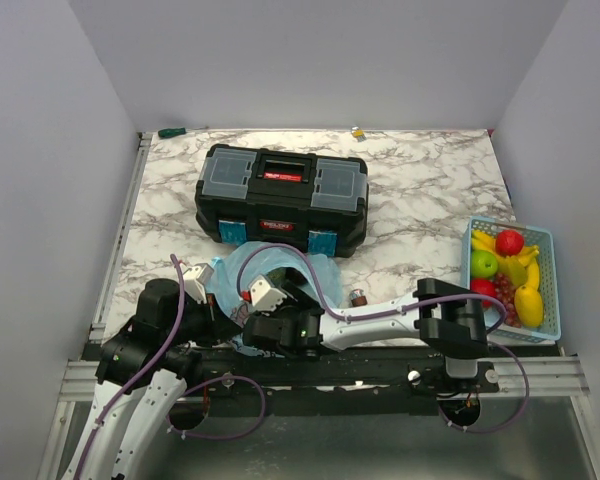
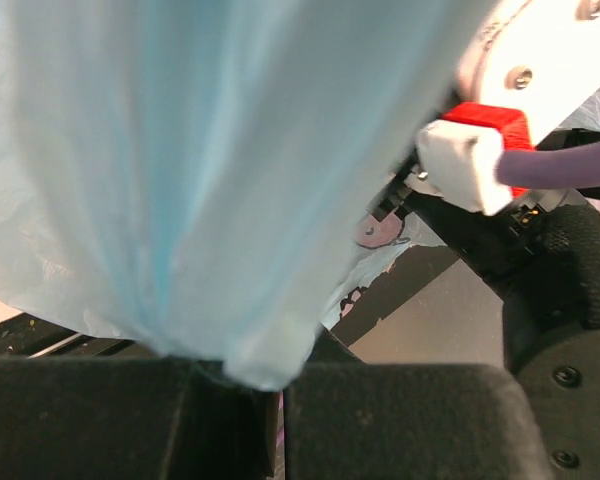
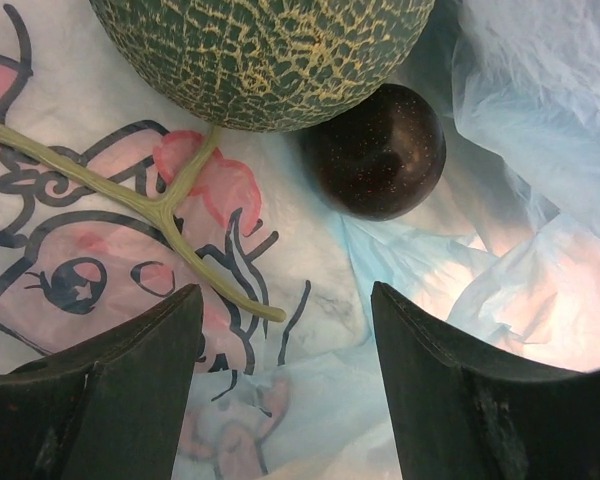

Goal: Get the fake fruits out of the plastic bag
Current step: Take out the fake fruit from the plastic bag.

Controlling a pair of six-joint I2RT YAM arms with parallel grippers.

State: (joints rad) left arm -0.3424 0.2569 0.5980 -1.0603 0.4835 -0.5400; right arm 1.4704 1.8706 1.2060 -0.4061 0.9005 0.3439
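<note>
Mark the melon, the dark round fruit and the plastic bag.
melon (image 3: 260,50): right wrist view, on its netted green rind.
dark round fruit (image 3: 380,150): right wrist view, middle of its glossy skin.
plastic bag (image 2: 180,180): left wrist view, on its pale blue film.

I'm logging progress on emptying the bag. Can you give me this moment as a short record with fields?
left fingers: shut on the plastic bag
right fingers: open, inside the bag, holding nothing
in bag: melon, dark plum
basket: far right, holds fruit
toolbox: lid down, beyond the bag
</note>
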